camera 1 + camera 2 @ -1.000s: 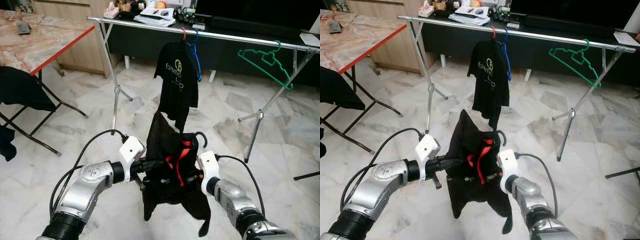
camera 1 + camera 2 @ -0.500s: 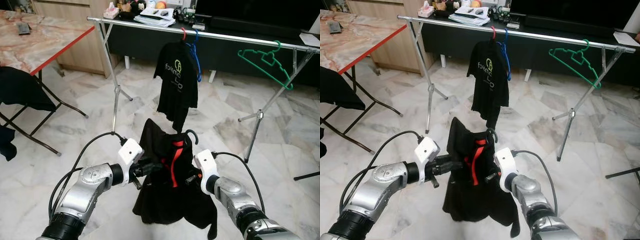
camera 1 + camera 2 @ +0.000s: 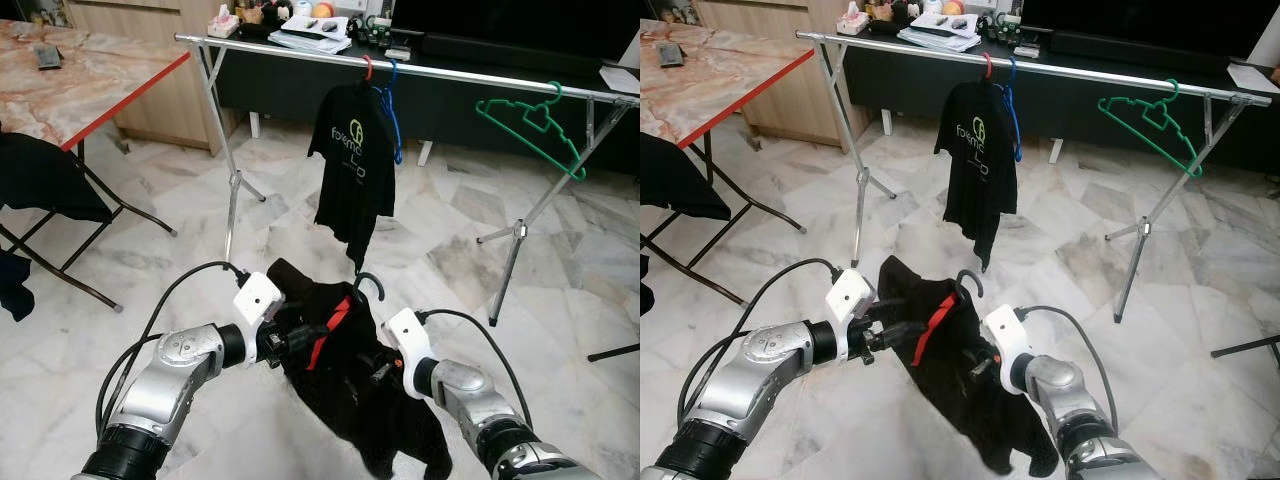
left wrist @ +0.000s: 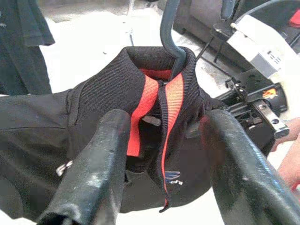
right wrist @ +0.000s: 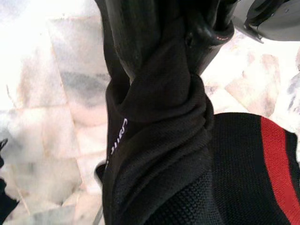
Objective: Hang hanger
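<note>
Low between the two arms, a black knitted shirt [image 3: 345, 350] with a red-lined collar hangs on a dark hanger [image 3: 368, 285], whose curved hook pokes up out of the neck opening. The left gripper [image 3: 300, 335] reaches in from the shirt's left shoulder; in the left wrist view its two long, scuffed black fingers [image 4: 96, 178] stand spread apart, one on each side of the collar, with the ribbed fabric and the orange-red placket between them, and whether they press on it cannot be told. The right gripper [image 3: 375, 372] is at the shirt's other shoulder, just across from the left one. In the right wrist view its fingers [image 5: 136, 33] are wrapped and bunched in the soft black knit, pinching the cloth tight.

Beyond both grippers and above them stands a shiny metal clothes rail [image 3: 300, 48] on crossed tubular legs. On it, straight ahead of the grippers, hangs a black T-shirt [image 3: 352, 165] with pale print on a red hanger, a thin blue hanger [image 3: 395, 115] touching beside it. Farther along toward the right gripper's side a green wire-thin hanger [image 3: 530, 125] hangs tilted. The floor [image 3: 440, 210] is glossy veined marble tile. Off to the left gripper's side is a folding table [image 3: 90, 75] with a marbled top and red edge.
</note>
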Available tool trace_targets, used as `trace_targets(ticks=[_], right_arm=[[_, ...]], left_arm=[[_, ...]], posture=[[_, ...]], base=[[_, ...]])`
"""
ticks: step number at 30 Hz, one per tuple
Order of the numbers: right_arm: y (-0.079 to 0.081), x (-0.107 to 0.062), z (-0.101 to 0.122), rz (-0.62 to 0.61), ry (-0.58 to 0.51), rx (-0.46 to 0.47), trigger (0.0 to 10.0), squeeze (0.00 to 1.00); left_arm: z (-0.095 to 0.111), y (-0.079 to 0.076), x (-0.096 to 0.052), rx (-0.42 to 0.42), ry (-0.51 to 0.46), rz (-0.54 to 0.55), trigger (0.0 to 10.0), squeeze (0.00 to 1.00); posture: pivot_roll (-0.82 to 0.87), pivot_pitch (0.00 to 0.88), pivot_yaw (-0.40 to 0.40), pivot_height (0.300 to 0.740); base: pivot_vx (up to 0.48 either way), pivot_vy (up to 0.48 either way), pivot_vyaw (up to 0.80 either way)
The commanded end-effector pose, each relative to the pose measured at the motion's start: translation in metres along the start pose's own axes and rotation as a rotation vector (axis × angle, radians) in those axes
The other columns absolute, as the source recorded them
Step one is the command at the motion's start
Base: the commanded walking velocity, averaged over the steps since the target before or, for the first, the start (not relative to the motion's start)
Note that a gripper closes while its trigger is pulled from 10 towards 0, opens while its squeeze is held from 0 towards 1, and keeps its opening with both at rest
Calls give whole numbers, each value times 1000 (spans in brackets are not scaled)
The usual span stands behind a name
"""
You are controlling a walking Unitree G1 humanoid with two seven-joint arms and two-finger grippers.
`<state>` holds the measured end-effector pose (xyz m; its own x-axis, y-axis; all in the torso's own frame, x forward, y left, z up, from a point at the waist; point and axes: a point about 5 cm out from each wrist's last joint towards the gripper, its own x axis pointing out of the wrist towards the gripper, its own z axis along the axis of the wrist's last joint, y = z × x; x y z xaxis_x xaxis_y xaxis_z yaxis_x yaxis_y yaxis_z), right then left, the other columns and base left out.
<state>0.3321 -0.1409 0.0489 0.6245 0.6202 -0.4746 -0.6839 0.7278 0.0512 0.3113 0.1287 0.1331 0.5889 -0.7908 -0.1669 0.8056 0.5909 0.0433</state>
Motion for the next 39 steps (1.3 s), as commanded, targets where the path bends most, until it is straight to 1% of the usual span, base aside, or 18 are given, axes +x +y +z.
trace_targets(ticks=[1,2,3,4,5,6,8,10,13,15,16,18,24,27,31,32,36,39], right_arm=[[-3,-3,6,17,-35,-45,0,0],[-3,-3,6,17,-35,-45,0,0],[-4,-6,6,53,-36,-81,0,0],[-4,-8,6,72,-35,-96,0,0],[-5,-14,4,137,-21,-143,0,0],[-5,-14,4,137,-21,-143,0,0],[-7,-20,-1,206,17,-184,0,0],[-7,-21,-1,214,22,-189,0,0],[-10,-31,-11,284,134,-312,0,0],[-11,-34,-14,327,168,-336,0,0],[-11,-34,-14,327,168,-336,0,0],[-11,-41,-21,406,252,-393,0,0],[-13,-45,-22,437,297,-428,0,0],[-14,-45,-20,432,294,-442,0,0],[-13,-42,-13,438,262,-464,0,0],[-11,-40,-10,447,250,-473,0,0],[-10,-37,-5,450,228,-483,0,0],[-9,-35,3,461,201,-504,0,0]], left_arm=[[1,2,-8,8,8,-11,10000,1000],[1,2,-8,8,8,-11,10000,1000],[1,5,-15,19,24,-16,10000,1000],[0,6,-18,24,31,-18,10000,1000],[0,11,-28,40,56,-22,10000,1000],[0,11,-28,40,56,-22,10000,1000],[-3,15,-38,52,89,-28,10000,1000],[-3,16,-39,54,93,-29,10000,1000],[-7,15,-49,67,142,-66,10000,1000],[-9,14,-53,80,171,-93,10000,1000],[-9,14,-53,80,171,-93,10000,1000],[-9,12,-54,97,197,-122,10000,1000],[-8,9,-50,94,185,-129,10000,1000],[-9,6,-48,80,180,-148,10000,1000],[-16,-1,-46,57,209,-209,10000,1000],[-20,-3,-44,69,228,-225,10000,1000],[-25,-4,-39,69,245,-232,10000,1000],[-34,-2,-36,106,314,-226,10000,1000]], posture=[[-5,120,-45,740],[-5,120,-45,740],[-5,120,-45,740],[-5,120,-45,740],[2,120,-47,740],[2,120,-47,740],[4,119,-48,740],[4,119,-48,740],[8,115,-50,740],[14,113,-51,740],[14,113,-51,740],[22,108,-64,740],[26,98,-81,740],[27,95,-83,740],[26,88,-89,740],[26,88,-89,740],[24,71,-86,740],[22,62,-85,740]], base=[[0,0,0],[0,0,0],[0,0,0],[0,0,0],[0,0,0],[0,0,0],[0,0,0],[0,0,0],[0,0,0],[0,0,0],[0,0,0],[0,0,0],[0,0,0],[0,0,0],[0,0,0],[0,0,0],[0,0,0],[0,0,0]])
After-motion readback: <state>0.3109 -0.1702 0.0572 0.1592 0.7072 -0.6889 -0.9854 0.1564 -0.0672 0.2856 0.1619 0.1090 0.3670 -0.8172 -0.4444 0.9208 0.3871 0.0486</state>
